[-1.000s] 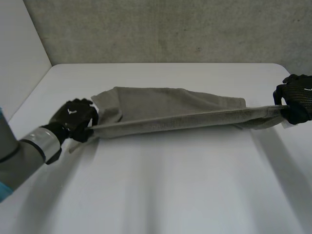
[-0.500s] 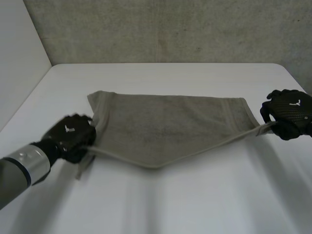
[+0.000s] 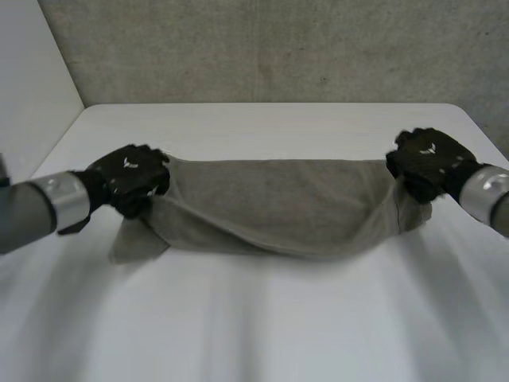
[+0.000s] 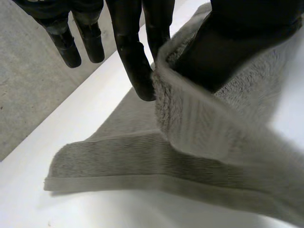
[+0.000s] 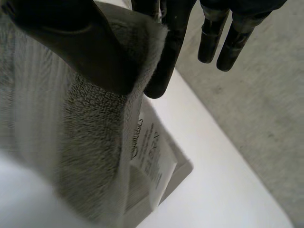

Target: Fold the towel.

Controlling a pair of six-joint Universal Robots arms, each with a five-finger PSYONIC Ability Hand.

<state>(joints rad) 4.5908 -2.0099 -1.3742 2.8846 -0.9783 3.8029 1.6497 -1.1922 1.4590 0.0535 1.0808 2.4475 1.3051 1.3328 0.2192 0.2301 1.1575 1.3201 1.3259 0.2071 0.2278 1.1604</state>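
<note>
1. Towel: grey-brown terry, about mid-table on the white table, stretched across between the two hands
2. Its upper edge is held up at both ends. The cloth between sags in a shallow curve, and its lowest part near the middle meets the table
3. Cannot tell whether the raised layer lines up with the layer behind it
4. Left hand: at the towel's left end, on the upper corner
5. Left wrist view: the thumb lies on one face of the hem and one of the fingers on the other, pinching the cloth between them. The other fingers point straight out, clear of the towel
6. Below the left hand a loose corner of the towel lies flat on the table, sticking out toward the near side
7. Right hand: at the towel's right end, on the upper corner
8. Right wrist view: the thumb is pressed over one face of the edge with a finger behind it, and the cloth is nipped between the two. The other fingers are straight and stand apart from the cloth
9. Under the right hand the towel hangs in soft folds. A white label with small print hangs at the hem, just beside the fold
10. The hands are well apart, about level with each other across the table, with the towel's length between them
11. A rough grey wall stands behind the table's far edge
</note>
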